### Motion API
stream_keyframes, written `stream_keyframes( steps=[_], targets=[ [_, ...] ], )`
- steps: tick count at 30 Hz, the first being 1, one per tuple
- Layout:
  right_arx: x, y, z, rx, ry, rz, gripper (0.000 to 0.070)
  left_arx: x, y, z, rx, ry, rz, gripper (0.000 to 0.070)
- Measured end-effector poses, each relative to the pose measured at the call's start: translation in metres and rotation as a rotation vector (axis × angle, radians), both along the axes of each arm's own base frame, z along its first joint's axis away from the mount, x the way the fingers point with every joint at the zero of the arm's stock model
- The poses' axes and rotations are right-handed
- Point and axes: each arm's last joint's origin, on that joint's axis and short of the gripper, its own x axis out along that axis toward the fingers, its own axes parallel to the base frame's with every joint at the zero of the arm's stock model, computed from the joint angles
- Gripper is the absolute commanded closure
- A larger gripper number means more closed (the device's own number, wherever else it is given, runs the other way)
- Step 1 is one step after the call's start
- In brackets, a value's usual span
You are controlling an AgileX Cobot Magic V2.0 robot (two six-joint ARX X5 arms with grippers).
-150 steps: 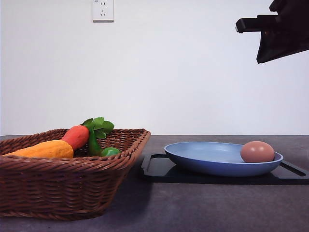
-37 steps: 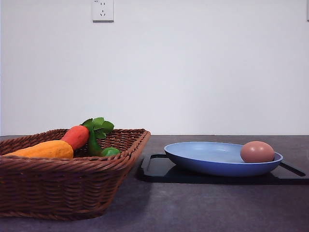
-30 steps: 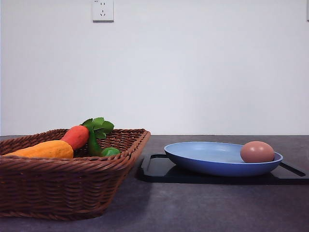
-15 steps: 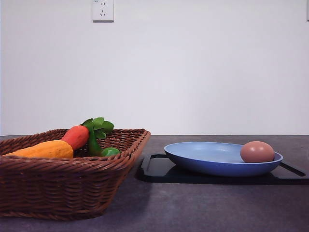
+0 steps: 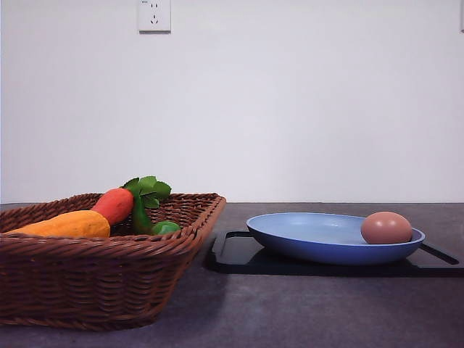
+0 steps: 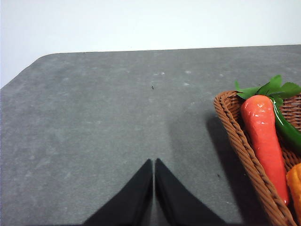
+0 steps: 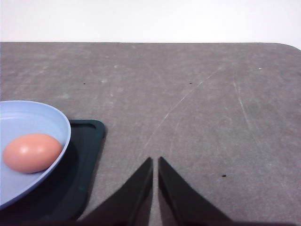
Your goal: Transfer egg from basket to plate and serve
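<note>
Grippers [image 6: 154, 162] [image 7: 155, 160] closed; egg [image 5: 386, 228] on plate [image 5: 319, 233].

A dark grey counter [image 5: 304, 312] carried a flat black tray [image 5: 239, 254], which lay ahead of the right claw [image 7: 155, 162] and toward its inner side. An orange-red carrot [image 6: 263, 136] with green leaves [image 6: 270, 88] lay ahead of the left claw [image 6: 154, 164], off to its inner side, next to a yellow-orange vegetable [image 5: 69, 225] and a small green ball [image 5: 165, 228]. A white wall socket [image 5: 154, 14] sat high on the wall.
</note>
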Motion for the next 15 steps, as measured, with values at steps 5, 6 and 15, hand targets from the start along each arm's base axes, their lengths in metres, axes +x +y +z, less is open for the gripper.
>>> stream_keyframes(
  steps=[5,6,15],
  targets=[
    [0.0,0.0,0.0,0.0,0.0,0.0,0.07,0.0,0.0,0.0,0.0,0.0,0.0,0.07],
    [0.0,0.0,0.0,0.0,0.0,0.0,0.07,0.0,0.0,0.0,0.0,0.0,0.0,0.07],
    [0.0,0.0,0.0,0.0,0.0,0.0,0.07,0.0,0.0,0.0,0.0,0.0,0.0,0.07]
  ],
)
